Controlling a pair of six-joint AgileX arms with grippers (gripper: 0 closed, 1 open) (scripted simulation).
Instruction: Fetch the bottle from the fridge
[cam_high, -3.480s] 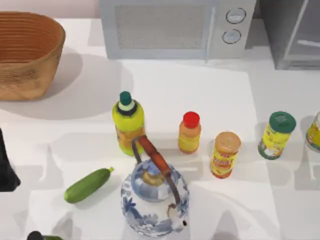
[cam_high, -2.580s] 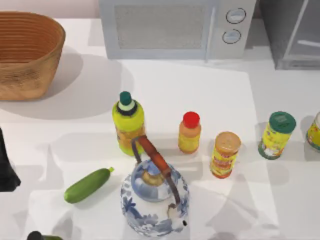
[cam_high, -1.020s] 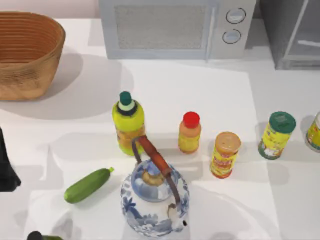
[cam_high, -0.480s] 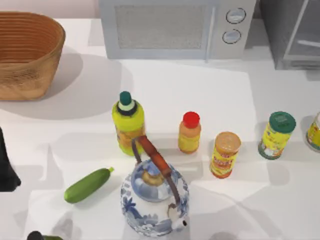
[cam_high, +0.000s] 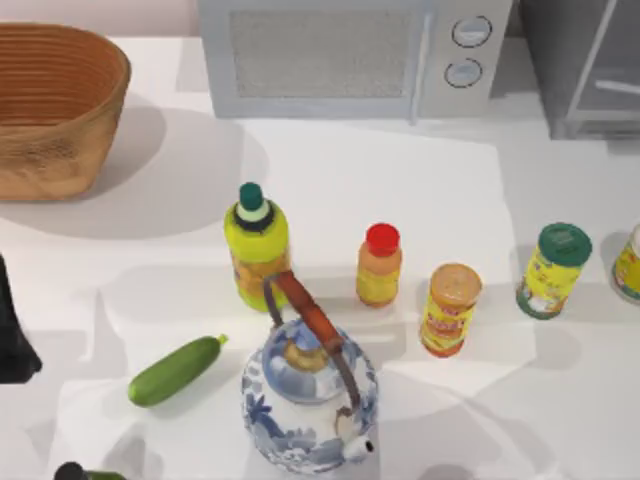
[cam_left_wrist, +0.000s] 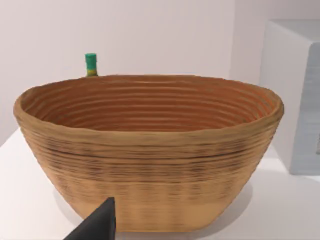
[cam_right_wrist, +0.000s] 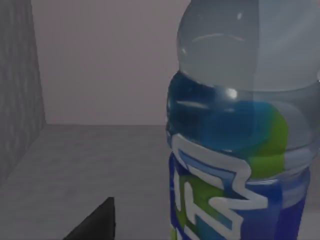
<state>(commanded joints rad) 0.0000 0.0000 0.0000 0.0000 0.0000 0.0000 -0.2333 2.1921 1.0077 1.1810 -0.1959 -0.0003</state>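
Bottle (cam_right_wrist: 235, 150) standing upright on a grey floor, close in front of the right tool (cam_right_wrist: 97, 222), with a grey wall beside it and a pale wall behind. Judged to be inside the fridge (cam_high: 590, 70), at 2 o'clock of the worktop (cam_high: 420, 190) in the top view. Cannot tell whether the right tool is released or clenched; no touch seen yet.

Probably light, with thin clear plastic: smooth, a little slippery, easy to dent if squeezed hard, and easy to tip over by a push. Best to take hold on the straight labelled body, below the rounded shoulder, with moderate force.

Left tool (cam_left_wrist: 97, 225) parked at 9 o'clock, facing the basket (cam_left_wrist: 150, 150); state also impossible to tell.
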